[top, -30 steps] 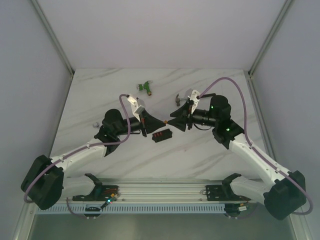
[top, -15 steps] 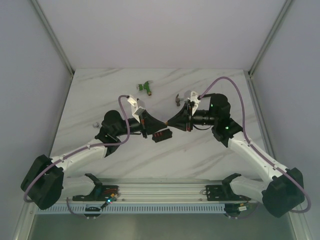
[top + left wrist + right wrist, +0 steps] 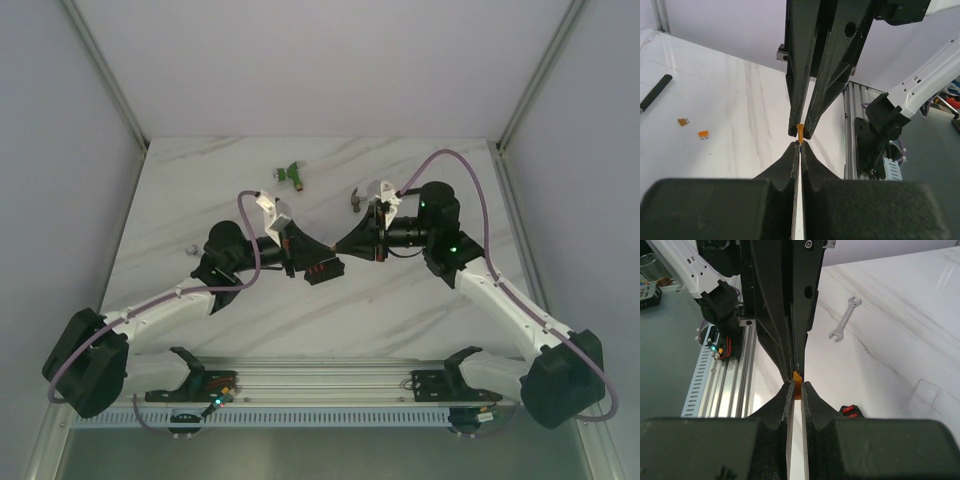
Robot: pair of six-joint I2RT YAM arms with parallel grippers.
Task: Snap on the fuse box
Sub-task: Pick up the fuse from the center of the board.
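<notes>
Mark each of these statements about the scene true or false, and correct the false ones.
1. The left gripper and the right gripper meet tip to tip on one orange fuse. True.
2. The fuse box is clamped in the left gripper. False: it lies on the table just below the meeting fingertips, and neither gripper holds it.
3. Two loose fuses lie on the table. True.
4. The wrench is propped on the fuse box. False: it lies flat on the table, well away from the box.
5. The clear lid is snapped onto the fuse box. False: it lies on the table apart from the box, whose red fuses are uncovered.
</notes>
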